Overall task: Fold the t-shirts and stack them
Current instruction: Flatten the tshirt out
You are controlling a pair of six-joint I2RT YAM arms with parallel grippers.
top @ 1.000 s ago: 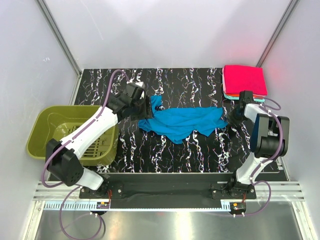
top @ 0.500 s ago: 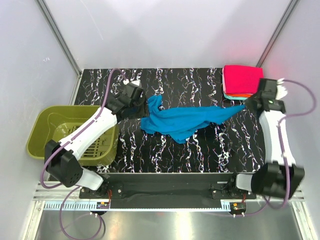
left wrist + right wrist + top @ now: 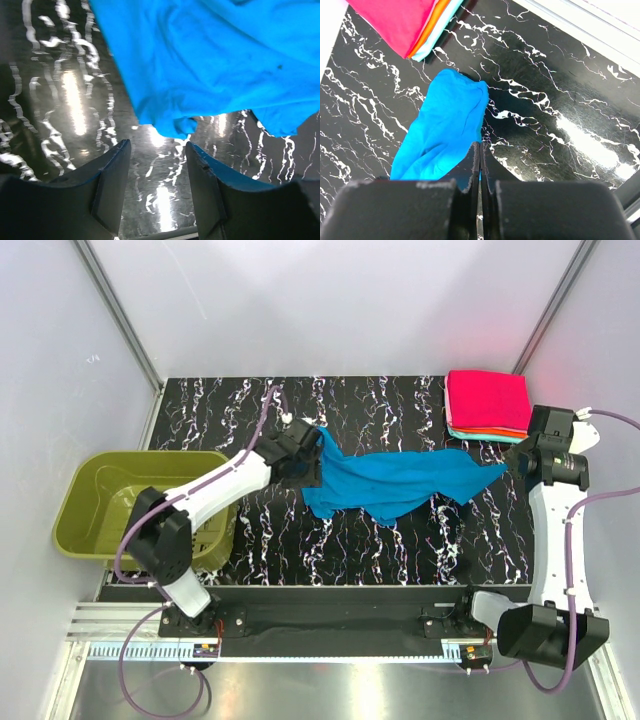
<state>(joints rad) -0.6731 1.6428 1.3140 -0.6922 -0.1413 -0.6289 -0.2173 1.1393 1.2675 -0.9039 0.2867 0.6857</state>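
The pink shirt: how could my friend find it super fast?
Look at the black marble table, then its far right corner. A folded pile sits there, and the pink shirt is the top one, above orange and pale blue layers.

No legible txt, labels, brand names or nos. on anything in the 3 views.

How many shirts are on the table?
4: a blue shirt across the middle; a pink shirt, orange shirt and light teal shirt stacked far right. More may be hidden inside.
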